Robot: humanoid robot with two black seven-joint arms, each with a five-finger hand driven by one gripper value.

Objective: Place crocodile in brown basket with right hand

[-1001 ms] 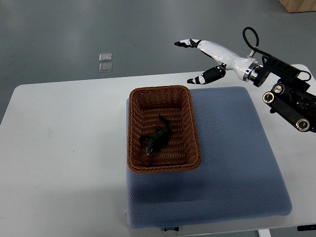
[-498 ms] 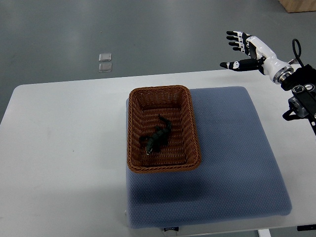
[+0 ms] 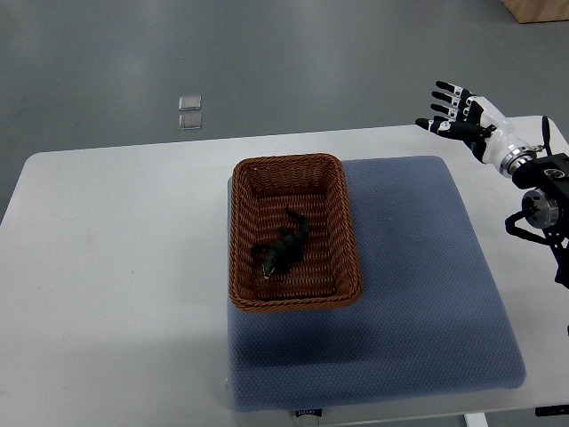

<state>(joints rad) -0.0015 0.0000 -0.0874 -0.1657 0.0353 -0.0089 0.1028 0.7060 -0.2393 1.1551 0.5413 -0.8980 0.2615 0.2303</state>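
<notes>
Right hand [image 3: 471,121]: we see it in the air past the far right corner of the desk [image 3: 116,267], its arm coming in from the right edge.
Fingers [image 3: 444,88]: we find them spread wide and straight, palm turned toward the work, with nothing between them or against them.
Crocodile [image 3: 283,247]: we see it well apart from the fingers, far off on their palm side and nearer to us. It lies on the basket floor, stretched on a slant, and nothing touches it.
Brown basket [image 3: 242,231]: it stands upright and level, well clear of the fingertips, on the edge of the blue pad farthest from them.
Blue pad [image 3: 418,294]: it spreads below and in front of the fingers, flat on the desk, and its bare part fills the stretch between the fingers and the basket.
Done: we judge the placing finished, since the toy sits wholly inside the rim and the hand is empty.
Left to do: we judge almost nothing remains, at most bringing the arm to rest.
Risk: we see little, since the fingers are too far from the basket to knock it.
Left arm: we cannot see it.
Floor [image 3: 107,53]: we note two small clear squares [image 3: 189,114] there, far beyond the basket from the fingers, with no part in the work.
</notes>
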